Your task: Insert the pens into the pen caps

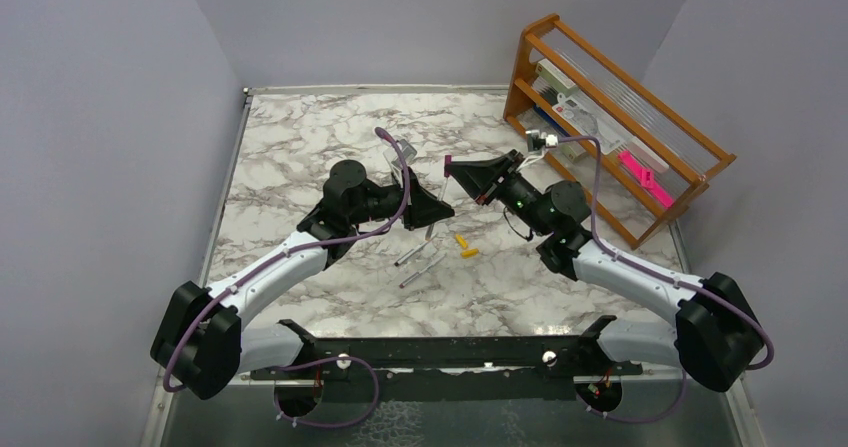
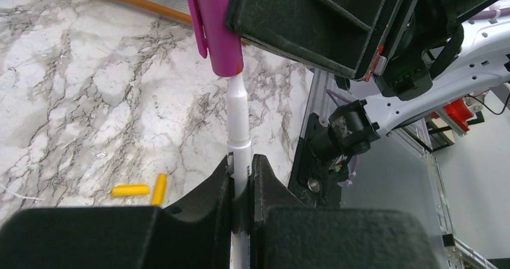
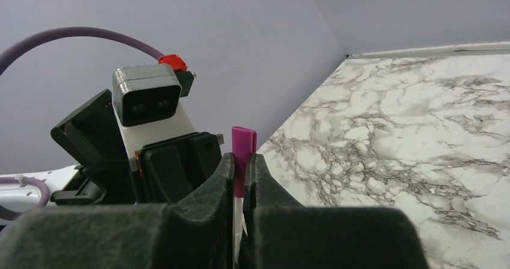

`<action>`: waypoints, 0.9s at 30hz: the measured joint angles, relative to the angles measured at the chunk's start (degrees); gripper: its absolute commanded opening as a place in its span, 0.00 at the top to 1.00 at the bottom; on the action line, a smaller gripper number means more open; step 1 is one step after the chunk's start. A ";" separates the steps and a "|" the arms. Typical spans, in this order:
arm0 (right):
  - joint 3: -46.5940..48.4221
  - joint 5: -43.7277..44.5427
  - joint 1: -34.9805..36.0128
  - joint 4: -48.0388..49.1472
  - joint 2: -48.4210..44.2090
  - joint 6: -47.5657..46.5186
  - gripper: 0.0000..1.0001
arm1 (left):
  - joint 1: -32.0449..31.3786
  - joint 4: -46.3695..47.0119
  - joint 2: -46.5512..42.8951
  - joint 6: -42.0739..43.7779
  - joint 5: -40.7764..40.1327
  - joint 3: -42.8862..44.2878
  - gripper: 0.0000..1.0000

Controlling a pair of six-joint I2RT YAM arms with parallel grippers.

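— Marble tabletop (image 1: 300,147) is lying bare across the back and the left, with lavender walls (image 1: 100,117) closing in on three sides and a metal rim (image 1: 222,207) running along the left edge. What is crowding the right?

— A wooden rack (image 1: 610,117) is standing slantwise in the far right corner, with a pink object (image 1: 640,175) lying in it. The right arm is reaching just in front of it.

— And the claws?

— They are facing each other above the middle of the table. The left gripper (image 2: 242,166) is clenching a pen (image 2: 238,124), which is pointing up out of its fingers, off the marble. The right gripper (image 3: 240,166) is clamping the magenta cap (image 2: 218,22) right above it.

— Is the pen sitting in the cap?

— Its narrow white tip is touching the cap's open mouth. How deep it is, I cannot tell.

— What is lying below?

— Two yellow caps (image 1: 461,239) are lying close together, just on the near side of the grippers. Two loose pens (image 1: 408,256) are lying side by side to their left, apart from the caps. Open marble is stretching from there to the arm bases.
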 measured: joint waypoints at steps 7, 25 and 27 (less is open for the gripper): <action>-0.17 -0.26 0.00 0.44 0.24 0.24 0.99 | 0.00 0.35 0.09 -0.50 -1.92 0.00 1.00; -3.15 -0.81 0.04 4.92 -0.50 3.06 0.99 | -1.95 6.08 0.15 -3.37 -8.55 0.02 1.00; -3.15 -0.87 0.04 4.83 -0.94 2.71 0.99 | -2.16 6.47 0.15 -1.79 -8.72 0.00 1.00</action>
